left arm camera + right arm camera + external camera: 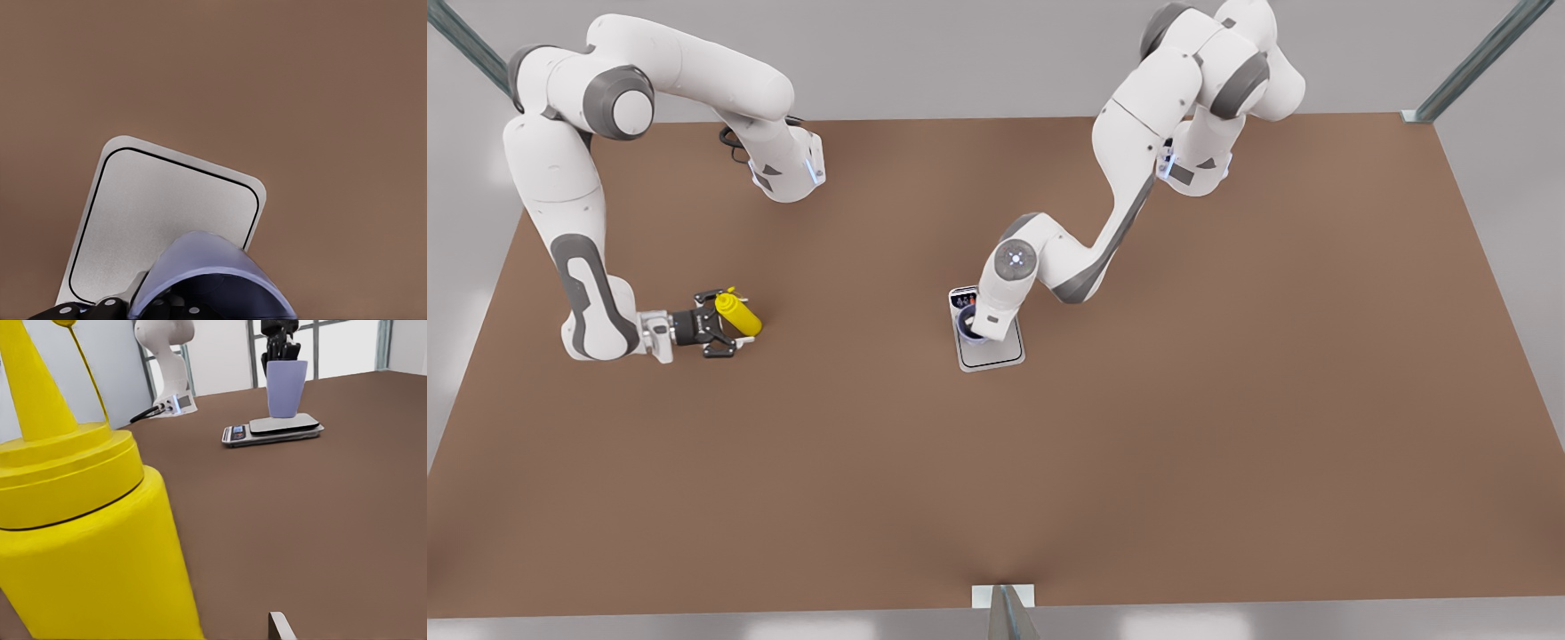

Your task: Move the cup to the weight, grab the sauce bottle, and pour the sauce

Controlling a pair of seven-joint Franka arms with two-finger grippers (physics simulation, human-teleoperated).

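Cup [287,388] is standing upright on the weight [283,427], the flat silver-grey scale near the middle of the brown desk [1227,400]. Directly above the weight, the left gripper [971,325] is hanging over the cup with its jaws at the rim (whether they are clenching it or released, I cannot tell). In the left wrist view the cup [213,280] is sitting at the near edge of the weight [160,220]. Well away from the weight, toward the front view's left, the sauce bottle [738,314] is standing on the desk, and the right gripper [720,333] is reaching in sideways, its jaws grasping the bottle's yellow body [87,540].
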